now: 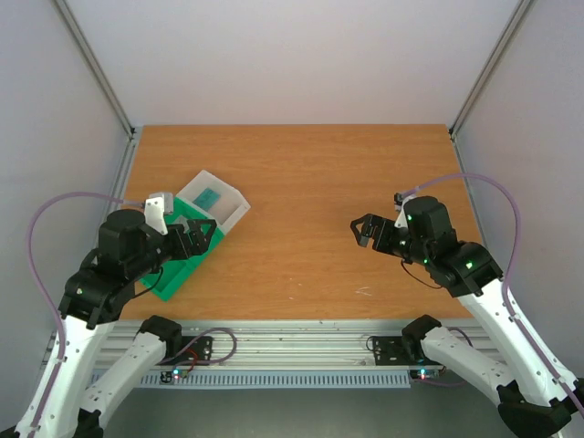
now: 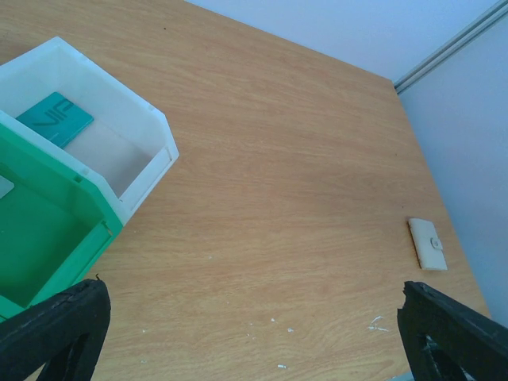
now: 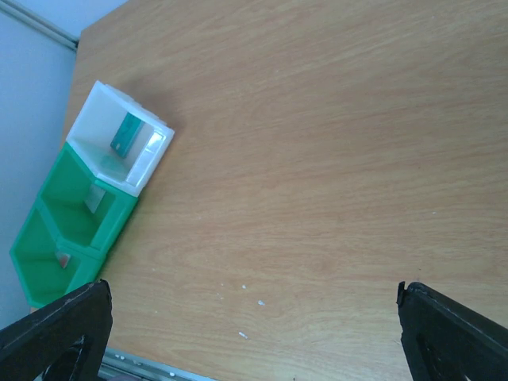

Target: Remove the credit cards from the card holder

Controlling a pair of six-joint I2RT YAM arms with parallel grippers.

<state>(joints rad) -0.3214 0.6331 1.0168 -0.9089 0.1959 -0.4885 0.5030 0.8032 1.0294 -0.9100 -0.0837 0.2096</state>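
A teal credit card lies flat in the white translucent box at the end of the green tray. A grey card and a small reddish card lie in two green compartments. My left gripper hovers open over the tray, holding nothing. My right gripper hangs open over bare wood at mid-right.
A small off-white card holder lies near the table's right edge. White specks dot the wood near the front edge. Grey walls close in the table's left, right and back sides. A metal rail runs along the front.
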